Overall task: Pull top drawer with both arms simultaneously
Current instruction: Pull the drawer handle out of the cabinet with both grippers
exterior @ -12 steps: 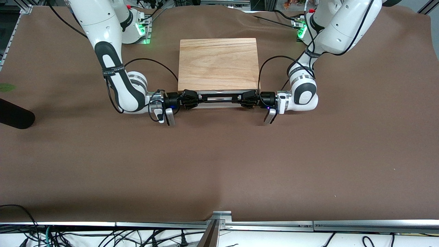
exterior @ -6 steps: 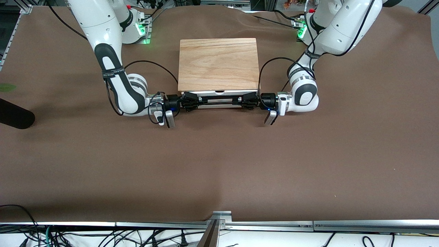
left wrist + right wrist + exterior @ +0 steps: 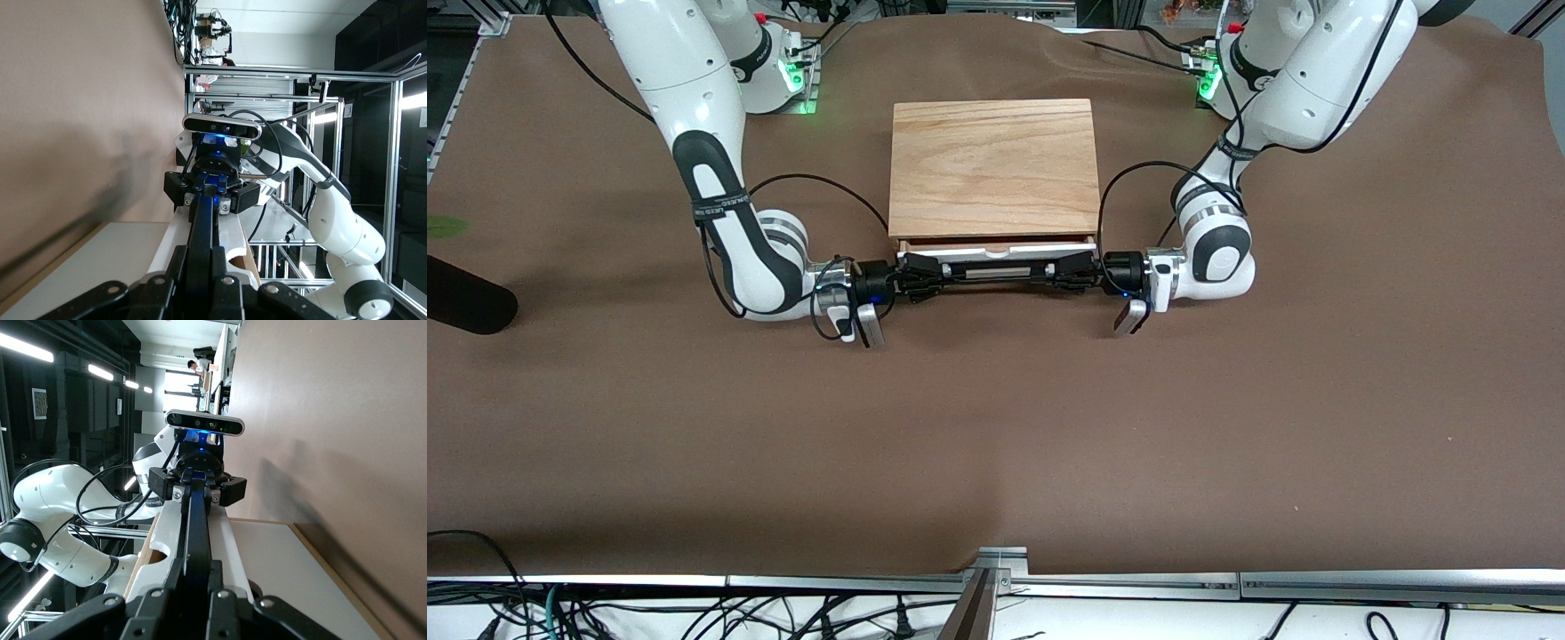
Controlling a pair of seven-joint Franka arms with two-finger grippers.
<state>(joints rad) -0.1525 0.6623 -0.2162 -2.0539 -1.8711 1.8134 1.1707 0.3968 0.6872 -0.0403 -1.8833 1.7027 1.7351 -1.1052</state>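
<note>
At six o'clock of the light oak casing (image 3: 993,166), the left hand (image 3: 1073,268) and right hand (image 3: 919,268) pinch the long black wire handle (image 3: 996,267) of the white-fronted top drawer (image 3: 996,253) (barely open); pull evenly, together.

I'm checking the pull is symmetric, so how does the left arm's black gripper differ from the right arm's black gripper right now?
The left gripper holds the long black wire handle at the end toward the left arm's side of the table; the right gripper holds the end toward the right arm's side. The two point toward each other along the handle. Both are shut on it, level, in front of the slightly open white-fronted top drawer.
</note>
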